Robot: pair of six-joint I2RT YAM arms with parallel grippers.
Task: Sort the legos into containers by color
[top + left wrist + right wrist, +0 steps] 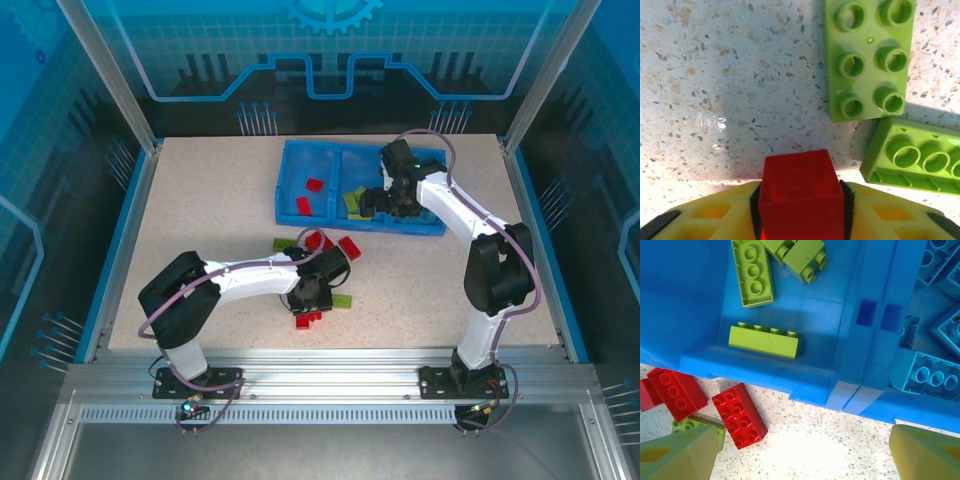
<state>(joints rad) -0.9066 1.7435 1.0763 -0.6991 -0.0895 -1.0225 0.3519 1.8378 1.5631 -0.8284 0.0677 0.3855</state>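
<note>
Nearest the lens, the left gripper [801, 202] is clenching a red brick [799, 182] between its yellow fingers [710, 215], the black pads pressing on both of its sides. The brick is showing a smooth square face with a faint ring on it, and it is sitting over the speckled worktop [715, 75]. Just to its right, two lime green bricks [867, 57] are lying on the worktop. One is lying flat with six hollow studs facing up, and the other is sitting askew, its corner coming close to the first.

In the top view this gripper is working near the middle of the worktop, with loose red bricks [308, 320] lying just beside it on the near side and more lying beyond it, towards the tray.

Farther back, the bright blue tray [283, 190] is lying across the far half of the worktop. Its left compartment is holding two sorted red pieces [314, 185]. The middle compartment is holding lime green pieces [765, 341]: one long and on its side, another flat with three studs up, and more overlapping at the far end. The right compartment is holding light blue pieces [927, 377], close in colour to the tray itself and lying at mixed angles.

The right gripper [801, 452] is hovering released over the tray's near wall, about where the middle and right compartments are meeting. Its fingertips are standing wide apart with nothing between them.
</note>
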